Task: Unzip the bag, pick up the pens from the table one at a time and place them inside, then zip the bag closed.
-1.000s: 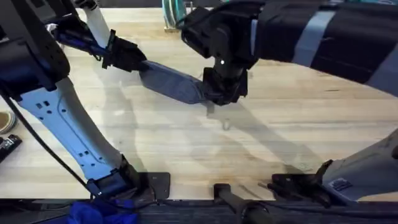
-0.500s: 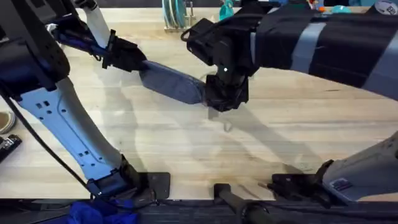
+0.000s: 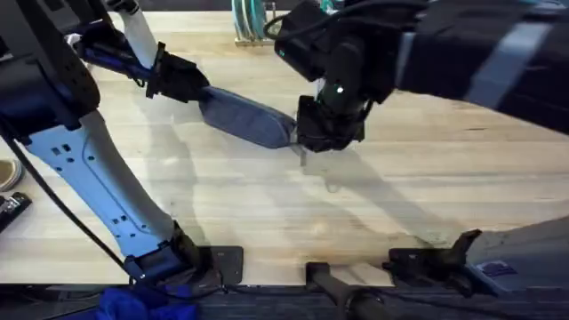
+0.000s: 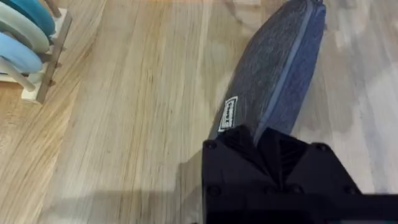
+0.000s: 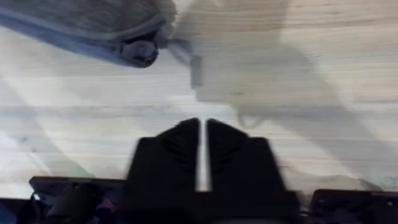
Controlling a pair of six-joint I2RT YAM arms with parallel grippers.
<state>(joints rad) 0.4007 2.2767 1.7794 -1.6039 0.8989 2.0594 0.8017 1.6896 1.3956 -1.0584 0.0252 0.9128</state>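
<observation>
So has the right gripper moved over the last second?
Yes. The right gripper has shifted slightly rightward along the table, away from the rack, staying at the pouch's end.

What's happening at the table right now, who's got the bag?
The left tool is clamped on one end of the bag, which is held above the table. The right tool is shut, empty, and hangs just past the bag's other end, close to the zipper's pull tab. The zipper looks closed along the length visible from the left wrist.
</observation>
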